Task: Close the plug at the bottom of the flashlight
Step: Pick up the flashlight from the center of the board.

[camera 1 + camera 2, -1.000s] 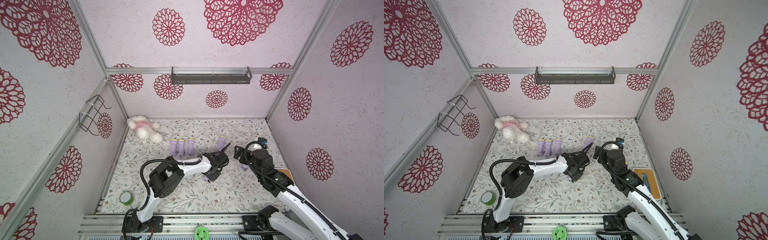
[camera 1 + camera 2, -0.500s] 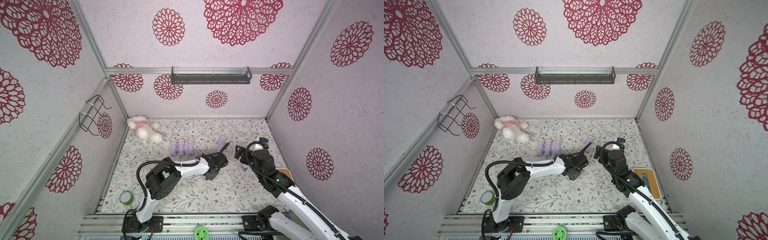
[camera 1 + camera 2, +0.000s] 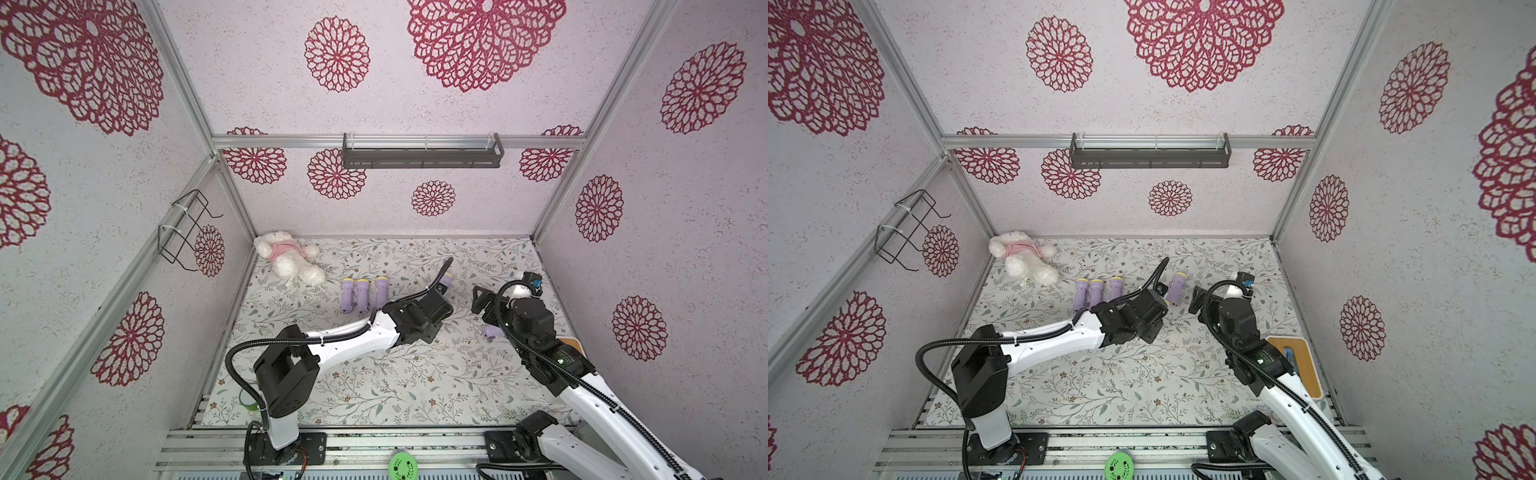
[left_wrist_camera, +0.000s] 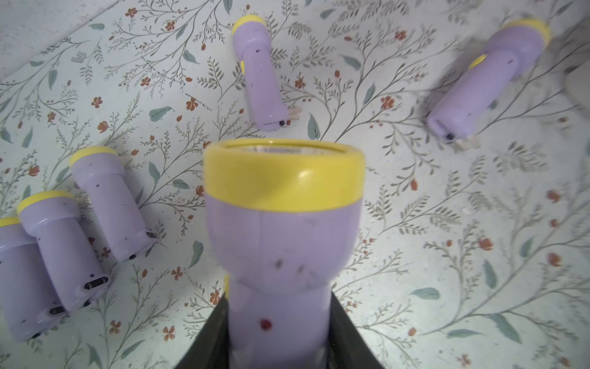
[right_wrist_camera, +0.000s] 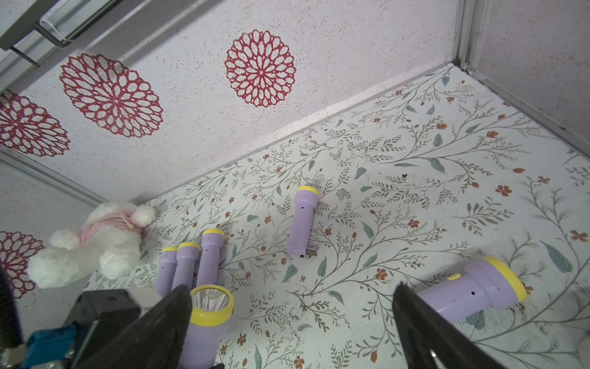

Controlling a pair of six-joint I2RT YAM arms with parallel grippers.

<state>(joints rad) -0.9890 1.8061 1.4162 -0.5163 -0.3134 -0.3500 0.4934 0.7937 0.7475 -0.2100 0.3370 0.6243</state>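
Observation:
A purple flashlight (image 4: 281, 239) with a yellow head sits in my left gripper (image 4: 277, 319), which is shut on its handle. Its head points away from the wrist, above the floral table. The plug at its bottom end is hidden inside the grip. In the right wrist view the same flashlight (image 5: 207, 319) shows its lens beside my right gripper (image 5: 290, 326), which is open and empty. In both top views the left gripper (image 3: 419, 320) (image 3: 1133, 318) covers the flashlight, and the right gripper (image 3: 482, 297) (image 3: 1198, 301) hovers close on its right.
Three purple flashlights (image 3: 362, 293) lie in a row behind the left gripper. Another (image 5: 301, 220) lies alone with its plug sticking out, and one more (image 5: 472, 290) rests by the right arm. A plush toy (image 3: 286, 257), green tape roll (image 3: 248, 401) and wooden board (image 3: 1296, 365) sit near the edges.
My left arm's elbow has swung toward the front left and its gripper has risen with the flashlight. The right arm has hardly moved.

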